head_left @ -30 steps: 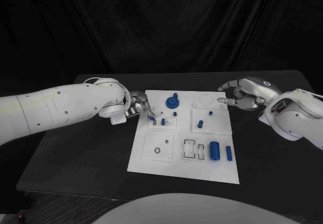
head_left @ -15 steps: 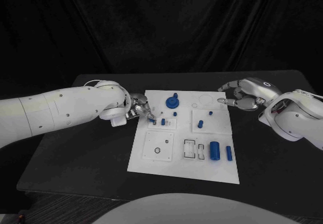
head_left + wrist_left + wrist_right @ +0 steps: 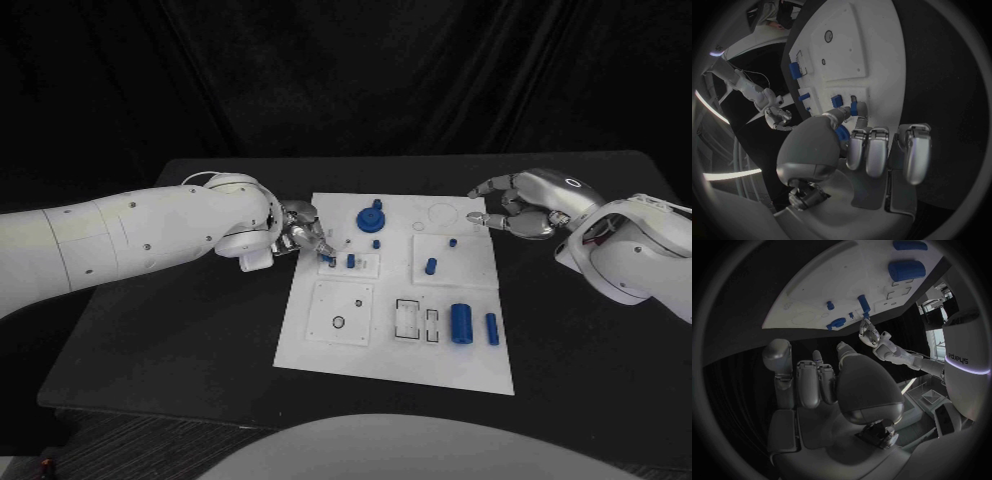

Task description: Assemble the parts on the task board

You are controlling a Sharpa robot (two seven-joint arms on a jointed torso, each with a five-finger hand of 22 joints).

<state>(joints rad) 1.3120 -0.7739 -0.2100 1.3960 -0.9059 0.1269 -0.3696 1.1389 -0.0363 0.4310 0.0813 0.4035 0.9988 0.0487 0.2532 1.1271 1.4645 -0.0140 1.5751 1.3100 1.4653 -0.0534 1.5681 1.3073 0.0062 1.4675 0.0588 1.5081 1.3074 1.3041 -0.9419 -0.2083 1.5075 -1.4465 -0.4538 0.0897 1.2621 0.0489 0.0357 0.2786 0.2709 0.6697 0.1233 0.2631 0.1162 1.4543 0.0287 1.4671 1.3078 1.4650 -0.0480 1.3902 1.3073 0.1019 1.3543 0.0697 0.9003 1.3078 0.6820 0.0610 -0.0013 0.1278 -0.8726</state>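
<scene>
the left hand pinches what looks like a small blue part at its fingertips, over the task board. the right hand hovers beside the board's far corner, fingers curled, holding nothing.

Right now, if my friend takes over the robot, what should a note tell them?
Left robot hand: at the white board's left edge, pinching a small blue piece over the small slot block.
Right robot hand: by the board's far right corner, fingers curled, holding nothing that I can see.
Done: the blue knob and several blue pegs stand in the board.
Left: the big blue cylinder and the thin one lie at the near right; the oval hole and the frames beside it look unfilled.
</scene>
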